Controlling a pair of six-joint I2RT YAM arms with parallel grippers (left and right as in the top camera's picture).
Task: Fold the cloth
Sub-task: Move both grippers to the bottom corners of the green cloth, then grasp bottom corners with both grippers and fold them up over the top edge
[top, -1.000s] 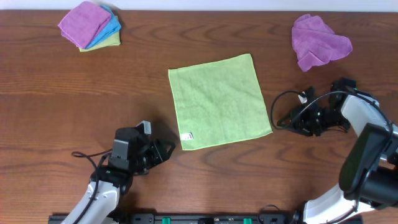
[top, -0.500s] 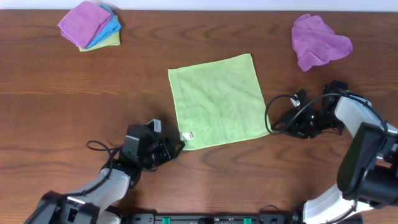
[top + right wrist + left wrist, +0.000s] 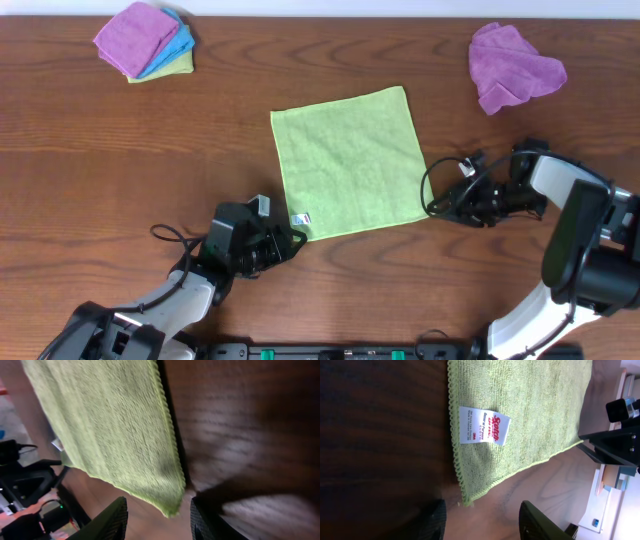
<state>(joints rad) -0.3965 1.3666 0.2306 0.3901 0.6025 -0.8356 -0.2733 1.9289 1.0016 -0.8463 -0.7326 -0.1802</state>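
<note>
**Cloth flat and unfolded; both hands set at its near corners**

Cloth [image 3: 350,163] lies spread in a single layer at the middle of the bench [image 3: 100,180], slightly skewed, with no fold visible. Its white tag [image 3: 484,426] sits on top by the near-left corner. Finding: folding is not yet begun.

Left hand [image 3: 291,240] is low at the near-left corner, just beside the tag. In the left wrist view its fingers [image 3: 434,521] stand moderately apart with the corner tip between them, and nothing is held. Right hand [image 3: 433,203] is at the near-right corner. In the right wrist view its fingers [image 3: 109,521] are likewise apart, straddling that corner tip and gripping nothing. Whether any finger touches the fabric cannot be told.

Assessment: one hand is placed at each corner of the same edge, so that the edge can be raised level and carried over to the far edge in one fold. The gaps look much wider than a thin corner needs. Next step, as judged: close on both corners, pinching the fabric off the bench.

Risk: the cloth is thin and limp, so a finger may skid over the corner or catch only the hem. An uneven lift would skew the fold.

A crumpled purple cloth [image 3: 512,67] and a stack [image 3: 150,45] of cloths lie at the far edge, well apart from the work.
</note>
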